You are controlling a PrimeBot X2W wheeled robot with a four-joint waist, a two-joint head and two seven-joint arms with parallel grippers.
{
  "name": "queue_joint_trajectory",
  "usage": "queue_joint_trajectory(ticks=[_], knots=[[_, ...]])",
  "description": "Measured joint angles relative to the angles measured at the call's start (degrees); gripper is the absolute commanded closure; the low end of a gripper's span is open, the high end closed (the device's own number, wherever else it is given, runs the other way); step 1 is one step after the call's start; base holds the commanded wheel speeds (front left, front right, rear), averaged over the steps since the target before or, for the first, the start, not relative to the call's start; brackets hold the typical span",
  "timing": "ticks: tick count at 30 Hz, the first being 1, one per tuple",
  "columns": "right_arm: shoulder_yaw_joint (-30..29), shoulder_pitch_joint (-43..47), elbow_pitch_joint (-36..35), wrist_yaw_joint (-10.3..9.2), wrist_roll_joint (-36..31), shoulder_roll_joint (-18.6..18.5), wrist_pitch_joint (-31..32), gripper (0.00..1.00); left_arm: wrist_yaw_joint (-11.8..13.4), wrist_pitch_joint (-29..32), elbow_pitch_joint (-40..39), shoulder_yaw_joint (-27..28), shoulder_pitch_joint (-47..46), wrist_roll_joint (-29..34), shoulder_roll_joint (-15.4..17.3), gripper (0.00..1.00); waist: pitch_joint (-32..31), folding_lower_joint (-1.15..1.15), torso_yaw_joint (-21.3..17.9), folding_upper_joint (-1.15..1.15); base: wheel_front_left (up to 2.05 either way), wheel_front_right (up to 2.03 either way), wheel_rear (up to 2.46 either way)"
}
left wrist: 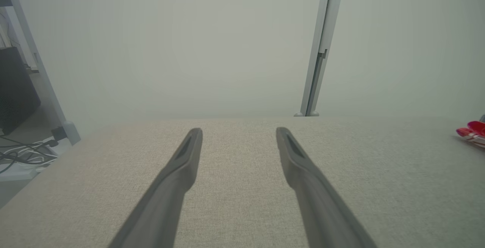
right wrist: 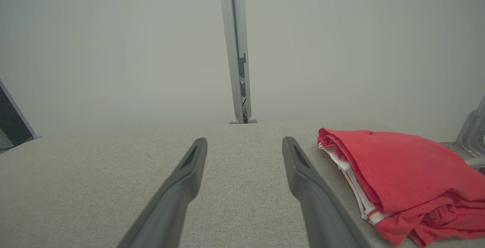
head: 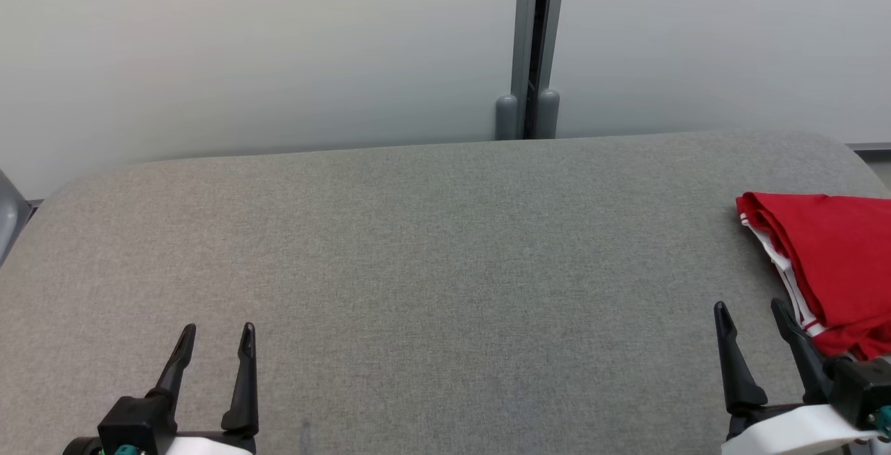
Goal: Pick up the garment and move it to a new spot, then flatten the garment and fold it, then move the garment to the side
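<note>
Step in hand: the red garment point(head: 828, 267) is noted at the far right of the table point(head: 418, 267), close to its edge. It lies in a compact, layered bundle with white trim showing along its left side. It is judged to be folded already and set aside, so the last step looks done or nearly so. A pile not yet handled cannot be ruled out.

The left gripper point(head: 218, 330) is held with its fingers apart and nothing between them, low at the near left, well apart from the garment. The right gripper point(head: 750, 306) is likewise spread and empty, just beside the bundle's near corner.

Next move, if one is wanted: the right gripper would need to be brought onto the trimmed edge and all layers pinched together, lest the fold be shaken loose.

Surface: grey woven cover, flat, with rounded far corners.

Room: pale wall panels point(head: 243, 44) are joined by a grey post point(head: 532, 44). Cables point(left wrist: 22, 155) are seen on the floor at the left.
</note>
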Motion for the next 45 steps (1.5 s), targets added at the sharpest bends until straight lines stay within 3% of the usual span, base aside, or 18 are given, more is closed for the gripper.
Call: queue_joint_trajectory(ticks=[10,11,16,33,45], knots=[[-0.13,0.14,-0.38,0.00,0.04,0.00,0.24,0.00,0.03,-0.27,0.22,-0.31,-0.07,-0.33,0.22,0.00,0.16,0.00,0.37,0.00,0.00,0.00,0.00],[-0.13,0.16,-0.38,0.00,0.05,0.01,0.25,1.00,0.14,-0.21,0.36,-0.33,-0.07,-0.45,0.20,1.00,0.20,0.00,0.40,0.00,0.00,0.00,0.00],[0.13,1.44,1.47,0.00,1.32,0.60,0.27,1.00,-0.10,-0.18,2.07,-0.92,1.79,-1.58,-1.15,1.00,0.23,0.00,0.40,0.00,0.00,0.00,0.00],[-2.29,2.40,1.23,0.00,21.92,-1.27,4.03,1.00,-3.44,-0.18,0.01,-0.97,2.73,-16.70,-3.03,1.00,0.49,0.00,0.35,0.00,0.00,0.00,0.00],[-4.44,3.22,1.10,0.00,32.40,-1.51,7.03,1.00,-5.39,-0.18,-1.41,-0.97,3.88,-25.16,-4.00,1.00,0.65,0.00,0.31,0.00,0.00,0.00,0.00]])
